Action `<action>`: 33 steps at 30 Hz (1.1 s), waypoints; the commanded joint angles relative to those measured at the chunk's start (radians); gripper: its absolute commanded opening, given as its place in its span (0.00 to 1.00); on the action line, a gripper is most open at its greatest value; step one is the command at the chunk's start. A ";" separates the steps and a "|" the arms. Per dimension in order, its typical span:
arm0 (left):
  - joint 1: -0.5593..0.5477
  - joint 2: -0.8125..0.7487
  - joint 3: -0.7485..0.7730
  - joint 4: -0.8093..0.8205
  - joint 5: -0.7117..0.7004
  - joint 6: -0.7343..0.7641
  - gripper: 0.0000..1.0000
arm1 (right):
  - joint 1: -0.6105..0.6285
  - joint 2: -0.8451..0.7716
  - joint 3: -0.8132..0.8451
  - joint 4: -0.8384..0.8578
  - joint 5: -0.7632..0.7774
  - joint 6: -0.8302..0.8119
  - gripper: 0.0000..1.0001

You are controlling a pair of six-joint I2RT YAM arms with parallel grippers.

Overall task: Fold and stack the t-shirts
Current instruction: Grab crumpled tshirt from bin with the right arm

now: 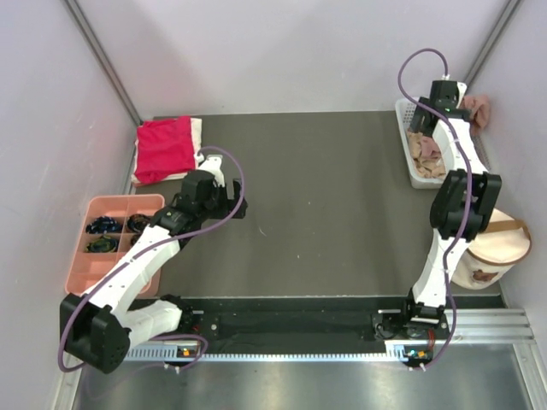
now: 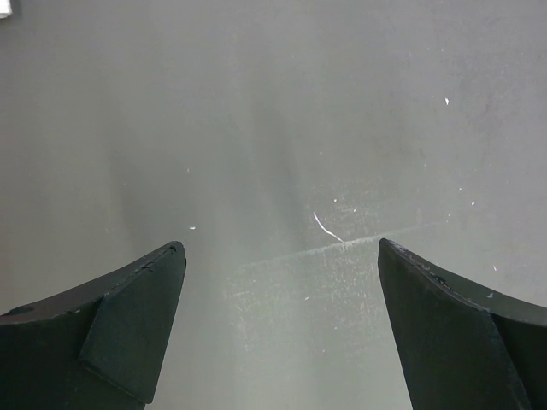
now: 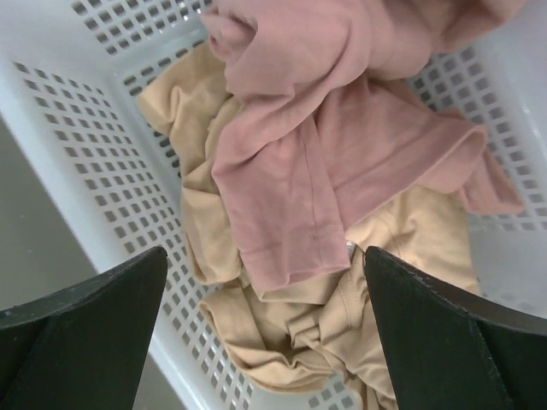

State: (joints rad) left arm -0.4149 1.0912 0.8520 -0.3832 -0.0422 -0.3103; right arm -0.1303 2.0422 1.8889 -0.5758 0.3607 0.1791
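Basket (image 3: 102, 171) holds a pink shirt (image 3: 342, 154) over a tan shirt (image 3: 282, 333), beneath the right tool (image 3: 265, 256), spread wide apart. The left tool (image 2: 282, 249), also apart, hangs over the worktop (image 2: 273, 102) near a folded red shirt (image 1: 165, 147).

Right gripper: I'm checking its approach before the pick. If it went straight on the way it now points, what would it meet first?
Probably the dusty-pink t-shirt, lying atop the tan t-shirt in the white basket; the right gripper is open above it, depth unclear.
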 commanded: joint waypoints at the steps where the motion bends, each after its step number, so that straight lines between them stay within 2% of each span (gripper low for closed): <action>1: -0.002 -0.034 -0.011 0.006 -0.008 0.020 0.99 | -0.023 0.064 0.099 -0.035 0.018 0.000 0.98; 9: -0.002 -0.040 -0.011 -0.016 -0.016 0.040 0.99 | -0.083 0.168 0.202 -0.042 0.049 0.016 0.98; 23: -0.002 -0.040 -0.007 -0.026 -0.047 0.042 0.99 | -0.121 0.354 0.364 -0.021 0.012 0.036 0.95; 25: -0.002 -0.042 -0.011 -0.017 -0.048 0.040 0.99 | -0.123 0.363 0.371 -0.012 -0.005 0.037 0.89; 26: -0.002 -0.043 -0.014 -0.016 -0.048 0.039 0.99 | -0.126 0.374 0.375 -0.006 -0.011 0.037 0.86; 28: -0.002 -0.044 -0.021 -0.013 -0.048 0.033 0.99 | -0.127 0.383 0.380 -0.001 -0.023 0.037 0.55; 29: -0.002 -0.042 -0.022 -0.011 -0.045 0.030 0.99 | -0.127 0.386 0.380 0.001 -0.026 0.037 0.25; 31: -0.002 -0.036 -0.024 -0.008 -0.045 0.027 0.99 | -0.127 0.383 0.378 0.004 -0.025 0.040 0.00; 33: -0.002 -0.033 -0.027 -0.006 -0.044 0.025 0.99 | -0.127 0.357 0.363 0.017 -0.023 0.045 0.00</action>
State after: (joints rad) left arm -0.4149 1.0744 0.8394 -0.4126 -0.0731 -0.2848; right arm -0.2466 2.4287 2.2143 -0.6117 0.3496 0.2111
